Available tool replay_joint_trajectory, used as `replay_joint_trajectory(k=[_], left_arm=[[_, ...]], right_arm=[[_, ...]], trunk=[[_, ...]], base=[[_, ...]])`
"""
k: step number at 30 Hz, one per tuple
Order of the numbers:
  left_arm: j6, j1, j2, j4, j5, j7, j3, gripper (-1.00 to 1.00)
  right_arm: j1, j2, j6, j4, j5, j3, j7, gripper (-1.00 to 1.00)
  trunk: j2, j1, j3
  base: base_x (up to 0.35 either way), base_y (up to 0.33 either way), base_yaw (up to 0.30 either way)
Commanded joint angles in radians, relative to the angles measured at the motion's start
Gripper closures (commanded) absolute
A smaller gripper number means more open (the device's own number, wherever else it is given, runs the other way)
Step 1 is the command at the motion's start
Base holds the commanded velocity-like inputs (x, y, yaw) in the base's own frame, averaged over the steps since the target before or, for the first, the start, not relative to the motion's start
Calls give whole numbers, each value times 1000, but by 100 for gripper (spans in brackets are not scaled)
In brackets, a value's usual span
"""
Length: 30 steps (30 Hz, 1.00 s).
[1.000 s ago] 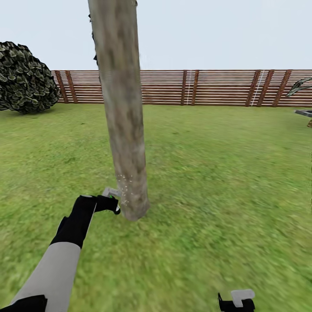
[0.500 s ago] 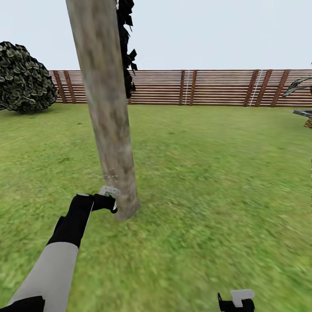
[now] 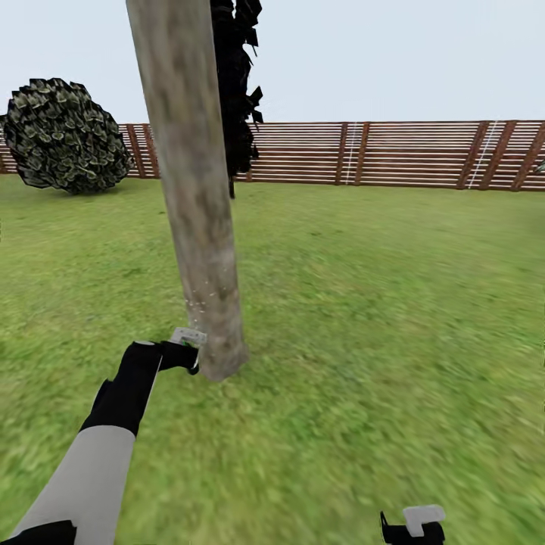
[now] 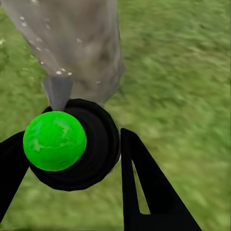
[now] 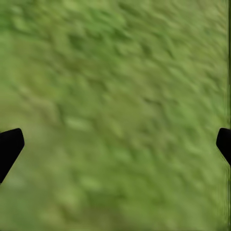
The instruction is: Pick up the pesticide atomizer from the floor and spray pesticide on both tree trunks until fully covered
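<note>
Pale grey-brown bark is filling the space just ahead of the left gripper [image 3: 189, 350]: the trunk [image 3: 198, 197] is standing directly in front of its jaws, leaning a little, with white spray specks [image 3: 198, 301] dotting it above them. In the left wrist view the gripper [image 4: 72, 154] is clamping the atomizer [image 4: 77, 144], a dark round body with a bright green cap, one black finger [image 4: 149, 187] pressing each side, and a grey cone of spray is leaving the nozzle toward the trunk [image 4: 82, 43]. Nothing is lying between nozzle and bark.

Beyond the trunk, as the jaws point, a black cone tree [image 3: 236, 91] is standing half hidden behind it. Off to the left of the jaws a dark round bush [image 3: 64, 136] is sitting by the fence [image 3: 378, 154], which is running brown and slatted across the far side under a pale sky.

Blurred lawn [image 3: 378, 318] is spreading all around the trunk's base. The right gripper [image 3: 412, 530] is hanging low, well apart from the tree; in its wrist view its jaws are standing wide apart, one fingertip [image 5: 9, 147] at each edge, with bare grass [image 5: 120, 115] between them and nothing held.
</note>
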Motion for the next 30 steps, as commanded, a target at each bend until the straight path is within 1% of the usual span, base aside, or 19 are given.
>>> replay_joint_trajectory(k=[1,8,11,12,13,14,16,18,20,23,26,28,29,30], left_arm=[[1,1,0,0,2,6,0,100],[1,1,0,2,2,17,1,100],[1,3,6,3,2,18,2,100],[0,3,12,3,2,18,7,100],[0,3,23,3,2,18,24,100],[0,3,34,4,2,18,48,100],[0,3,39,4,2,18,61,100],[0,3,38,8,1,18,60,100],[-1,4,30,15,1,19,59,100],[-1,3,31,17,1,25,61,100],[0,4,63,23,2,79,68,100],[-1,4,94,25,3,110,68,100],[-1,5,102,26,4,119,67,100],[-1,5,103,27,5,124,64,100]], right_arm=[[0,0,0,0,0,0,0,-100],[0,-1,0,-1,0,-1,-1,-100],[0,-1,0,-2,0,-2,-2,-100],[0,-2,0,-2,0,-2,-2,-100],[0,-2,0,-2,-1,-2,-2,-100],[0,-2,0,-2,-1,-1,-2,-100],[0,-1,0,-2,-2,0,-2,-100],[0,0,0,-2,-3,0,-2,-100],[0,0,0,-1,-2,0,-2,-100],[0,0,0,-1,-2,0,-2,-100],[0,0,1,-1,-1,0,-2,-100],[0,0,1,0,0,0,-2,-100],[0,0,0,0,0,0,-2,-100],[0,0,0,0,0,0,-2,-100]], trunk=[[0,0,0],[0,0,0],[0,0,0],[0,0,0],[0,0,0],[0,0,0],[0,0,0],[0,0,0],[0,0,0],[0,0,0],[0,0,0],[0,0,0],[0,0,0],[0,0,0]], base=[[0,-272,20],[0,-272,3],[0,-272,0],[0,-272,0],[0,-272,0],[0,-272,0],[0,-272,9],[0,-272,102],[0,-272,242],[0,-272,268],[0,-272,276],[13,-272,276],[51,-272,241],[64,-272,141]])
